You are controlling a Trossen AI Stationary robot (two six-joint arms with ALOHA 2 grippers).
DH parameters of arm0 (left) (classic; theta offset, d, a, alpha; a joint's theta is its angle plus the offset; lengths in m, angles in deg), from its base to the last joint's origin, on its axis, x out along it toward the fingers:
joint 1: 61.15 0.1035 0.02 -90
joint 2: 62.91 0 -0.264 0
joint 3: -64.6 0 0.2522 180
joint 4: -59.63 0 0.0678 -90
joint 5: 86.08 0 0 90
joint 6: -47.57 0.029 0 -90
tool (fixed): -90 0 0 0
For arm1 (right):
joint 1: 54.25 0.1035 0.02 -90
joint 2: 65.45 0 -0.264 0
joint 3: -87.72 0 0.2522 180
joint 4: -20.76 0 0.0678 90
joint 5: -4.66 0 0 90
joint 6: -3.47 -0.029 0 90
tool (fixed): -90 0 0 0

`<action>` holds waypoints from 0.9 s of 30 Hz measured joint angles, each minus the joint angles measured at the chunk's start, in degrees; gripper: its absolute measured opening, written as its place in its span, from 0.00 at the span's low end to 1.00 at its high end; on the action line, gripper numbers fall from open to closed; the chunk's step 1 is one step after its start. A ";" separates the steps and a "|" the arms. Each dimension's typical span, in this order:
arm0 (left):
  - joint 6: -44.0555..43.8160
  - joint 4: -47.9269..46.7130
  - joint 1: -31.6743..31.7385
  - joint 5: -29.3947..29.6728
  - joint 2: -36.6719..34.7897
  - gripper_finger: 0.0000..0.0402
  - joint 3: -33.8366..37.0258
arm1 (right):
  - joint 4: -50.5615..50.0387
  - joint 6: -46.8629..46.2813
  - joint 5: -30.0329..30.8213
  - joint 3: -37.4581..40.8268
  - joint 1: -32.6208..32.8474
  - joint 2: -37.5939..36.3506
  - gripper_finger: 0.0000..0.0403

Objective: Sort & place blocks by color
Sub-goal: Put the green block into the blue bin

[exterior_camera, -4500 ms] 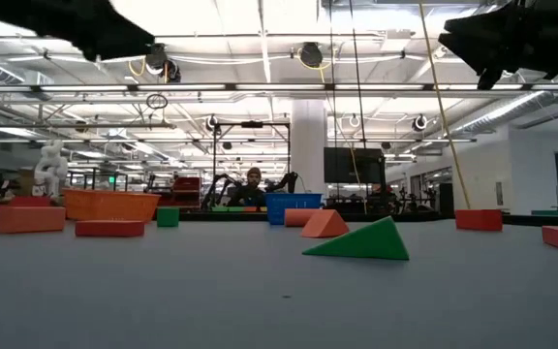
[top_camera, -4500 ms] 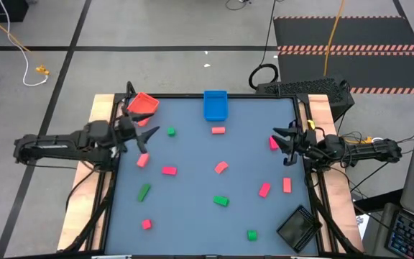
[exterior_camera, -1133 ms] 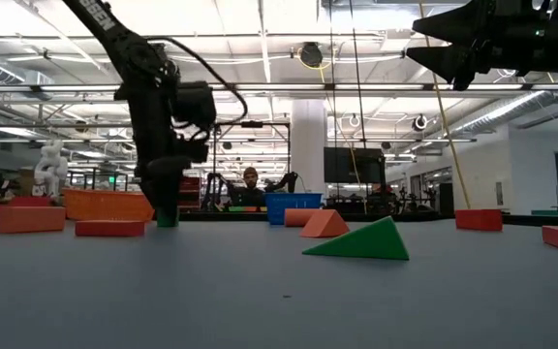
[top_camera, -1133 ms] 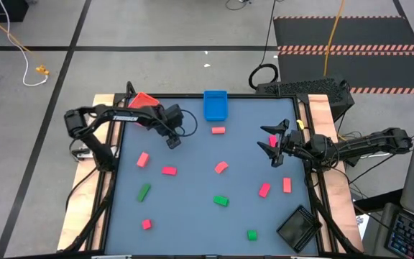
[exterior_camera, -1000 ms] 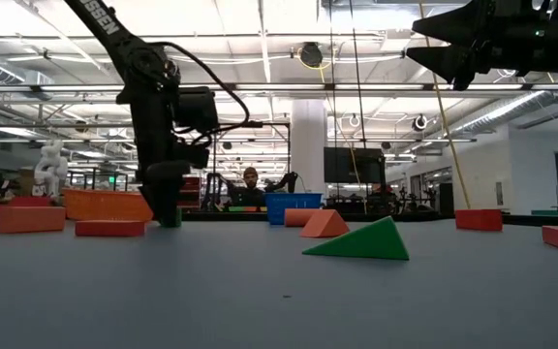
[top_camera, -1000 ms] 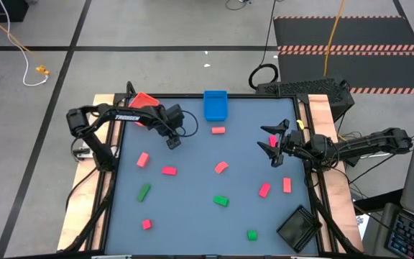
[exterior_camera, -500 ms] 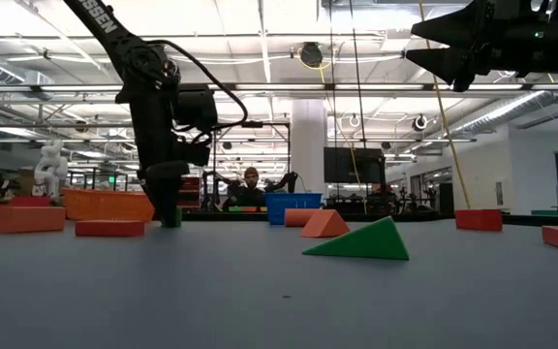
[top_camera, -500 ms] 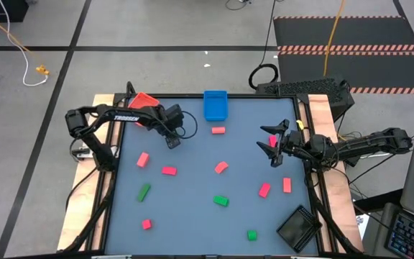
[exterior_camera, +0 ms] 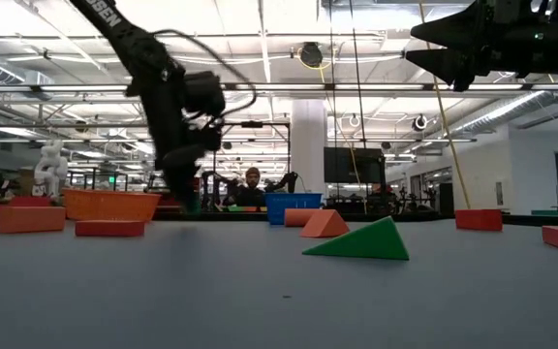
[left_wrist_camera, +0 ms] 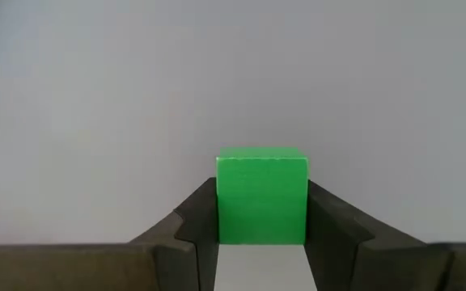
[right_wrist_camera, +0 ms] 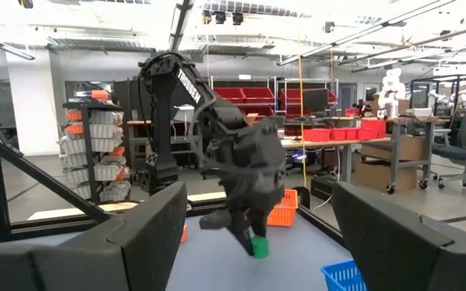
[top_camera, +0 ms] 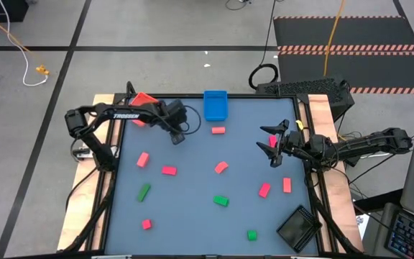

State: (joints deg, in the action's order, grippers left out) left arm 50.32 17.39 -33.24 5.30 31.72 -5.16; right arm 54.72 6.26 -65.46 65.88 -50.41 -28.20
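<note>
The left pincer [top_camera: 177,137], which a second ago stood with its tips on the counter [top_camera: 192,216] around the green cube [left_wrist_camera: 261,194], has closed on it, lifted it clear and shifted slightly toward the blue tray [top_camera: 215,105].

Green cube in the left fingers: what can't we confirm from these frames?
- High view: the green cube is hidden under the left gripper.
- Left wrist view: the fingers press its two sides, but its underside and any gap to the table are out of sight.
- Low view: arm and cube blur; lift height unclear.
- Right wrist view: the right gripper waits open; the distant cube is too small to judge.
</note>
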 joint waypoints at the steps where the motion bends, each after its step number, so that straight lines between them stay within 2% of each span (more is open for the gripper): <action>1: 0.21 -0.01 -0.33 -0.10 0.00 0.33 -1.63 | 0.00 0.09 0.00 0.00 0.00 0.02 0.75; 6: 2.69 1.15 -1.75 -0.39 -0.09 0.33 -10.95 | 0.00 0.09 0.00 0.00 0.00 0.00 0.75; 10: 3.45 6.80 -1.79 -0.42 -0.11 0.33 -15.31 | 0.00 0.09 0.00 0.00 0.02 0.00 0.75; 18: 1.59 24.14 -1.32 -2.55 4.27 0.33 -15.35 | -0.39 0.09 0.00 0.00 0.00 0.00 0.75; 25: 1.71 27.87 -0.39 -0.78 10.77 0.33 -15.34 | -0.46 -0.11 0.00 0.00 0.02 0.01 0.75; 27: 1.50 28.55 -0.30 -0.75 11.34 0.43 -15.33 | -0.52 -0.11 -0.05 0.00 0.01 0.00 0.75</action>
State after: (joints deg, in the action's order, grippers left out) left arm 51.81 45.94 -33.54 4.55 43.06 -20.49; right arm 54.20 6.15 -65.51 65.88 -50.40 -28.20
